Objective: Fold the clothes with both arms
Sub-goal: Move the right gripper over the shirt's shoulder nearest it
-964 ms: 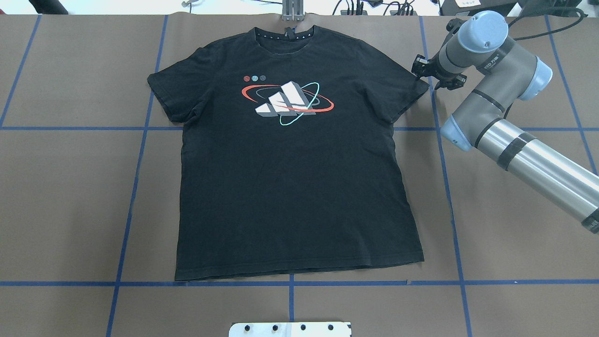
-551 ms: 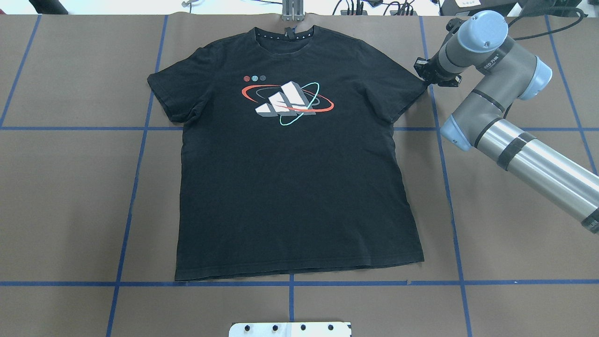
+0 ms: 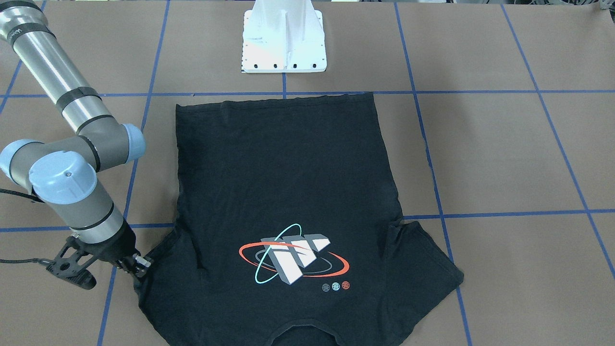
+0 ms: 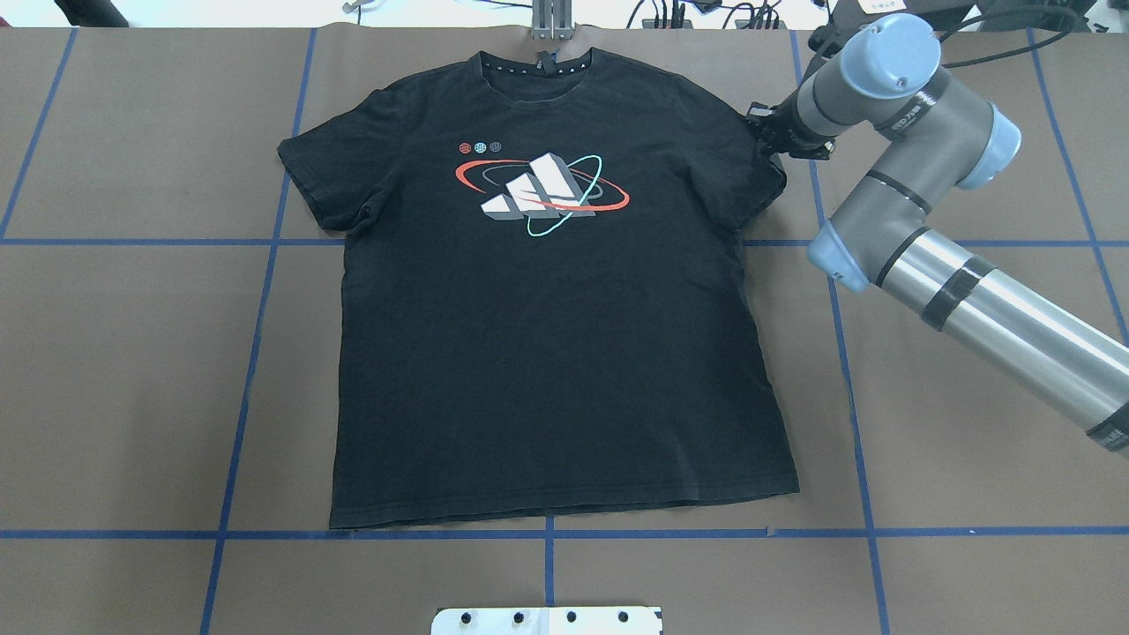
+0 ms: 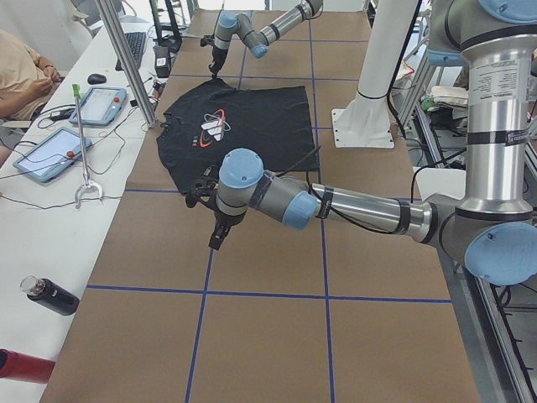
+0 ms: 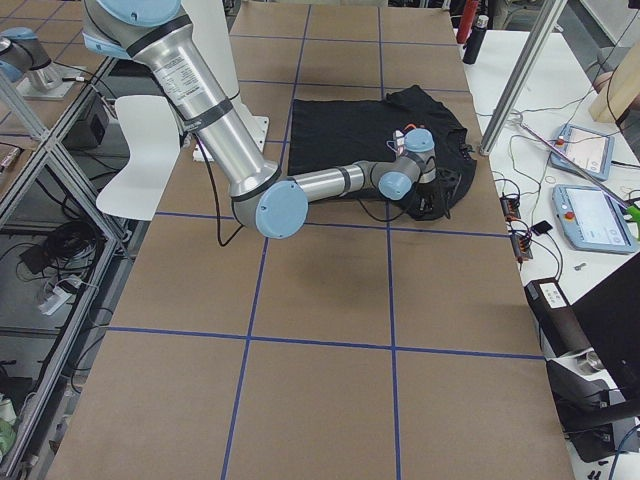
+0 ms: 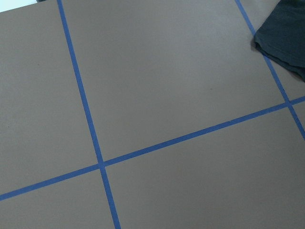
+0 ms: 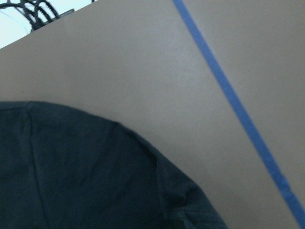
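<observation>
At the sleeve (image 3: 161,269), right gripper (image 3: 138,263) clamps closed on T-shirt (image 3: 288,182).

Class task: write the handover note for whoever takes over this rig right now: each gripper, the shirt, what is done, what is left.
Right gripper: on the T-shirt's right sleeve tip, jaws seemingly shut on it.
Left gripper: above bare table beside the left sleeve, clear of the shirt; jaws unclear.
T-shirt: flat, print up, collar away from the robot.
Done: no fold yet. Left: finish folding the right sleeve in, then the left sleeve and the other folds.
</observation>
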Controlling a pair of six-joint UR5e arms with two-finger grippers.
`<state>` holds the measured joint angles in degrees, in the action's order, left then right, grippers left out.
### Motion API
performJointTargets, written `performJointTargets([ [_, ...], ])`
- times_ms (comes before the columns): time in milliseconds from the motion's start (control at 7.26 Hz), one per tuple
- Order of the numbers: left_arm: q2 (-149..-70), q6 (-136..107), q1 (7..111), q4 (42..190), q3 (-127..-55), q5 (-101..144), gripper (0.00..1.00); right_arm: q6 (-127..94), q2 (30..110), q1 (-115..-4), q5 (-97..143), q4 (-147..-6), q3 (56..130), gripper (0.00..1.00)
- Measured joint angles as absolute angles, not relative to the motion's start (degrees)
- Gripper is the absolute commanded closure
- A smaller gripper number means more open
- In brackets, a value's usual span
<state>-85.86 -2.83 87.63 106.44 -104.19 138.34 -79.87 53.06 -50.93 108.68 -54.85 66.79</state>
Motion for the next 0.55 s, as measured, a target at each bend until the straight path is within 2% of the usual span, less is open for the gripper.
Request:
performJointTargets([
  [275,-85.85,-2.89,87.63,106.44,-104.36,138.34,0.00,-82.79,48.62,-48.71,108.36,-55.14,65.52,1.00],
  [551,-85.79,-2.90,87.63,106.44,-104.50,138.34,0.00,-84.34,42.31,-48.30,108.16,-55.19,60.21,1.00],
])
